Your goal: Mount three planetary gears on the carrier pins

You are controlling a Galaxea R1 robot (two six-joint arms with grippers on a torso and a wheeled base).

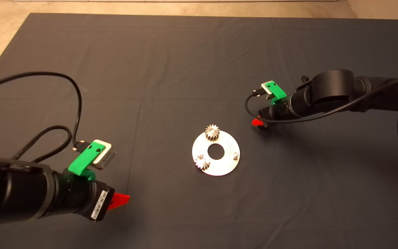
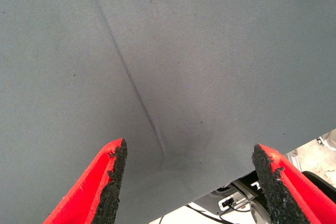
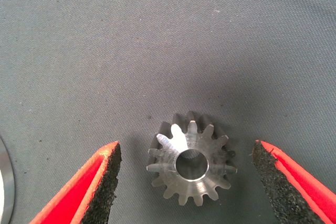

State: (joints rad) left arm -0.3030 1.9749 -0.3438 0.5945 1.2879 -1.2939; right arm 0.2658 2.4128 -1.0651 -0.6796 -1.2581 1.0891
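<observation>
Nearest the head camera, the left gripper [image 1: 121,199] waits at the mat's [image 1: 171,62] lower left, fingers spread wide over bare cloth and holding nothing.

Mid-mat lies the disc [image 1: 224,166]. One gear [image 1: 212,132] sits on the far pin, a second gear [image 1: 202,162] on the near-left pin, and the third pin [image 1: 235,155] at the disc's right stands bare. So two of three look installed.

Right of the disc, the right gripper [image 1: 258,122] is low over the mat. Its wrist view shows the third gear [image 3: 190,164] lying flat between the parted fingers [image 3: 107,179], untouched on either side, bore facing up.

The step in hand looks like picking up this last gear. It would go best if the pads come down level around the gear, centred so both meet the teeth together and it does not skid or tip. Keeping it flat in the grip matters, since the bore must meet the bare pin squarely; a tilted gear would likely jam on the pin's top.
</observation>
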